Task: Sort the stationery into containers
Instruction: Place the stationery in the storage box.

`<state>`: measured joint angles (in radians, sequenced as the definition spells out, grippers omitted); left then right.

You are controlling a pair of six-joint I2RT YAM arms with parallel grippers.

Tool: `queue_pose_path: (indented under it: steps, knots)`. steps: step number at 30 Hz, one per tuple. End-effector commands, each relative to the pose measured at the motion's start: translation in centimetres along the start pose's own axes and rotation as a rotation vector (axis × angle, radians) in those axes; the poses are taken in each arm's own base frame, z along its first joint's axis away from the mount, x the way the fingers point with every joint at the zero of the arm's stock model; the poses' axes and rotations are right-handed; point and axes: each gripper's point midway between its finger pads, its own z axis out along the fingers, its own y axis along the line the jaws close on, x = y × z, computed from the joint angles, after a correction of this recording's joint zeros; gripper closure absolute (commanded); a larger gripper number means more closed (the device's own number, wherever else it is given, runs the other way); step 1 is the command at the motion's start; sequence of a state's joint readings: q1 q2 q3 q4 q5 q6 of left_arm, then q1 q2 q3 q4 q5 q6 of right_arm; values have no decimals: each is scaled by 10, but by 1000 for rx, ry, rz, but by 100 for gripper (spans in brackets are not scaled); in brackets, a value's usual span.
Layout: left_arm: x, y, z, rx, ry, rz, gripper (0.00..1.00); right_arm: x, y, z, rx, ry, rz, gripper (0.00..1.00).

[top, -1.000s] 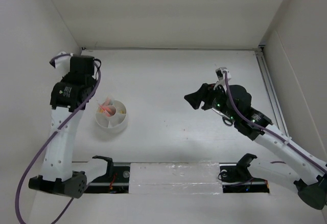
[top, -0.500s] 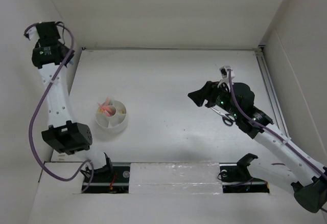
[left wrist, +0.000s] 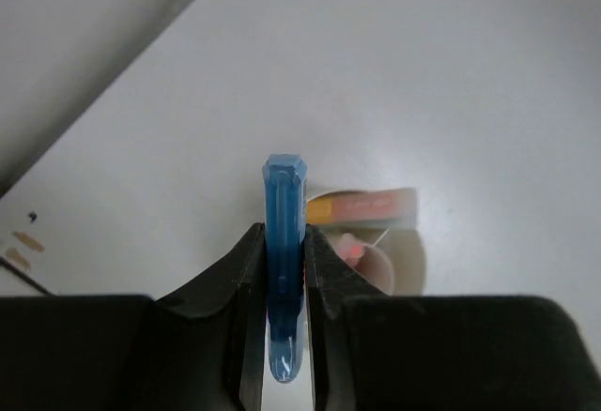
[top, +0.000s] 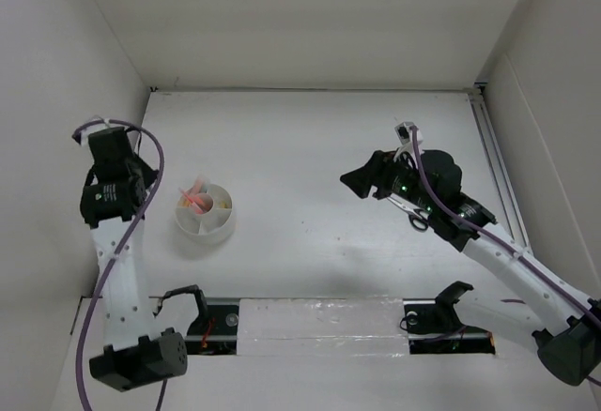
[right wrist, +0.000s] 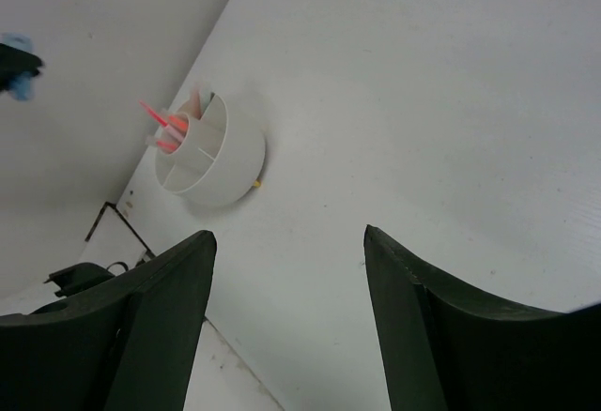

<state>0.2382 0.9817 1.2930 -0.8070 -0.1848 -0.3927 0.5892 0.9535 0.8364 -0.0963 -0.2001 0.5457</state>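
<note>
My left gripper (left wrist: pixel 284 242) is shut on a stubby blue marker (left wrist: pixel 284 205), which sticks out past the fingertips. It hangs left of the round white tub (top: pixel 205 211). The tub's round centre cup holds pink-red pens (right wrist: pixel 164 125) and a wedge compartment holds a small yellow-orange piece (top: pixel 223 206). In the left wrist view the tub (left wrist: pixel 394 251) shows blurred beyond the marker. My right gripper (top: pixel 355 181) is open and holds nothing, well right of the tub (right wrist: pixel 225 162) and pointing toward it. Small black-handled scissors (top: pixel 414 217) lie on the table under the right arm.
A tiny yellow bit (right wrist: pixel 256 184) lies on the table against the tub's wall. White walls close the table on the left, back and right. A rail (top: pixel 319 322) runs along the near edge between the arm bases.
The left arm swung up and away to the back left corner, then came back down to the left of the tub, still holding the blue marker. The right arm barely shifted.
</note>
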Motion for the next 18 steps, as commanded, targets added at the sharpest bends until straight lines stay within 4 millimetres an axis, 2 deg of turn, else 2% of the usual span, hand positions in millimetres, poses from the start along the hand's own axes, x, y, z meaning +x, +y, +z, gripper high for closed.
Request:
queue_pose_path:
  steps: [1, 3, 7, 10, 12, 18]
  knots:
    - [47, 8, 35, -29, 144, 87, 100, -24, 18, -9, -64, -86, -31, 30]
    - [66, 6, 40, 10, 189, 88, 100, -25, 17, -9, -56, -91, -30, 30]
    - [78, 4, 49, 38, 231, 85, 100, -27, 19, -11, -61, -99, -32, 30]
    - [104, -3, 57, 95, 313, 58, 100, -28, 15, -13, -53, -106, -31, 30]
    - [118, 0, 62, 96, 368, 47, 100, -30, 17, -16, -59, -115, -33, 30]
    - [123, 6, 65, 56, 373, 16, 100, -30, 14, -18, -51, -120, -32, 30]
